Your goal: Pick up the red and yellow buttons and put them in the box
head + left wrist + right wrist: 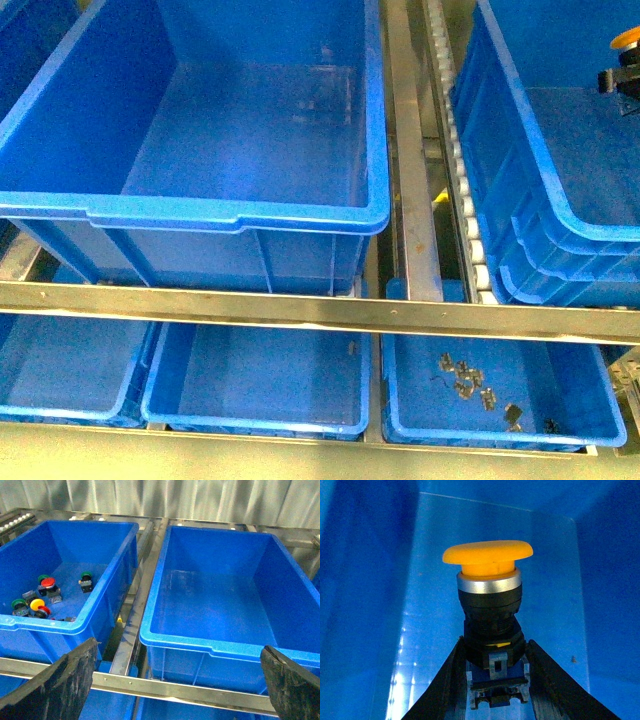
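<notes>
At the far upper right of the front view, the right gripper [622, 80] holds a yellow button [625, 40] over the box [600, 235], the blue crate with the doubled rim. The right wrist view shows its fingers [545, 680] closed on the button's black body, the cap pointing away from them, with blue crate wall behind. The part of the box floor that shows is bare, so this looks like an early delivery, not yet released. In the left wrist view the left gripper [178, 645] hangs empty, fingers spread wide, near the rack rail [175, 687] in front of two crates. The supply crate [112, 595] holds a red button [47, 582], a second yellow button [36, 604] touching a second red button [44, 611], and green buttons [86, 575] that should stay put. The stepped-lip crate [200, 647] beside it is empty. Left to do, as I judge it: drop this button, then fetch at least those three.
</notes>
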You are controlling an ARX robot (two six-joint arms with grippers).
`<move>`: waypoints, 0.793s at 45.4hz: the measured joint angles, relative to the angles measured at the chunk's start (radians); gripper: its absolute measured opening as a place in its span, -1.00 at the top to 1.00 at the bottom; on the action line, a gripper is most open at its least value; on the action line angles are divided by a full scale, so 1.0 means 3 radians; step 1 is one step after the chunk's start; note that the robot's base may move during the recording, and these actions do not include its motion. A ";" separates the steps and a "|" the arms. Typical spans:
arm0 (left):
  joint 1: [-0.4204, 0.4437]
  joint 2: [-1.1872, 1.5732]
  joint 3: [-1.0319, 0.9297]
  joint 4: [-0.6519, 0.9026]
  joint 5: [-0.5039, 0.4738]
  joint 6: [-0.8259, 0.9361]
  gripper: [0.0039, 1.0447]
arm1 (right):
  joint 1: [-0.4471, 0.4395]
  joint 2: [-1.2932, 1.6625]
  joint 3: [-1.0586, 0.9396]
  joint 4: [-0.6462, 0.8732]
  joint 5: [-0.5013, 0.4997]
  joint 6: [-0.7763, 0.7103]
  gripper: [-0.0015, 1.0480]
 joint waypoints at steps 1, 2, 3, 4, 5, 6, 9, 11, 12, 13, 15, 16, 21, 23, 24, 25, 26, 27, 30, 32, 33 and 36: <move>0.0000 0.0000 0.0000 0.0000 -0.0001 0.0000 -0.85 | -0.0009 0.0114 0.0134 -0.0048 0.0017 0.0095 0.50; 0.0000 0.0000 0.0000 0.0000 -0.0001 0.0000 -0.85 | -0.0019 0.0226 0.0272 -0.0102 0.0036 0.0183 0.50; 0.0000 0.0000 0.0000 0.0000 -0.0001 0.0000 -0.85 | -0.0023 0.0295 0.0365 -0.0135 0.0042 0.0217 0.50; 0.0000 0.0000 0.0000 0.0000 0.0000 0.0000 -0.85 | -0.0029 0.0409 0.0509 -0.0191 0.0070 0.0295 0.50; 0.0000 0.0000 0.0000 0.0000 -0.0001 0.0000 -0.85 | -0.0034 0.0482 0.0610 -0.0235 0.0086 0.0356 0.50; 0.0000 0.0000 0.0000 0.0000 0.0000 0.0000 -0.85 | -0.0042 0.0595 0.0765 -0.0296 0.0102 0.0401 0.50; 0.0000 0.0000 0.0000 0.0000 -0.0001 0.0000 -0.85 | -0.0061 0.0895 0.1200 -0.0477 0.0178 0.0554 0.50; 0.0000 0.0000 0.0000 0.0000 -0.0001 0.0000 -0.85 | -0.0065 0.1073 0.1469 -0.0577 0.0228 0.0615 0.50; 0.0000 0.0000 0.0000 0.0000 0.0000 0.0000 -0.85 | -0.0067 0.1146 0.1578 -0.0614 0.0253 0.0624 0.50; 0.0000 0.0000 0.0000 0.0000 -0.0001 0.0000 -0.85 | -0.0067 0.1218 0.1690 -0.0647 0.0276 0.0628 0.50; 0.0000 0.0000 0.0000 0.0000 0.0000 0.0000 -0.85 | -0.0070 0.1356 0.1909 -0.0715 0.0320 0.0636 0.50; 0.0000 0.0000 0.0000 0.0000 0.0000 0.0000 -0.85 | -0.0071 0.1427 0.2023 -0.0757 0.0352 0.0642 0.50; 0.0000 0.0000 0.0000 0.0000 0.0000 0.0000 -0.85 | -0.0076 0.1705 0.2518 -0.0954 0.0427 0.0670 0.50; 0.0000 0.0000 0.0000 0.0000 0.0000 0.0000 -0.85 | -0.0079 0.1790 0.2679 -0.1015 0.0432 0.0669 0.50; 0.0000 0.0000 0.0000 0.0000 -0.0001 0.0000 -0.85 | -0.0080 0.1821 0.2730 -0.1036 0.0437 0.0670 0.50; 0.0000 0.0000 0.0000 0.0000 -0.0001 0.0000 -0.85 | -0.0083 0.1877 0.2834 -0.1082 0.0453 0.0673 0.50; 0.0000 0.0000 0.0000 0.0000 -0.0001 0.0000 -0.85 | -0.0084 0.1930 0.2937 -0.1130 0.0481 0.0674 0.50; 0.0000 0.0000 0.0000 0.0000 0.0000 0.0000 -0.85 | -0.0084 0.1957 0.2992 -0.1157 0.0493 0.0674 0.50; 0.0000 0.0000 0.0000 0.0000 -0.0001 0.0000 -0.85 | -0.0086 0.2078 0.3225 -0.1254 0.0510 0.0671 0.50; 0.0000 0.0000 0.0000 0.0000 -0.0001 0.0000 -0.85 | -0.0088 0.2144 0.3352 -0.1305 0.0525 0.0666 0.50; 0.0000 0.0000 0.0000 0.0000 0.0000 0.0000 -0.85 | -0.0089 0.2185 0.3428 -0.1331 0.0539 0.0656 0.50; 0.0000 0.0000 0.0000 0.0000 -0.0001 0.0000 -0.85 | -0.0092 0.2252 0.3562 -0.1376 0.0552 0.0629 0.50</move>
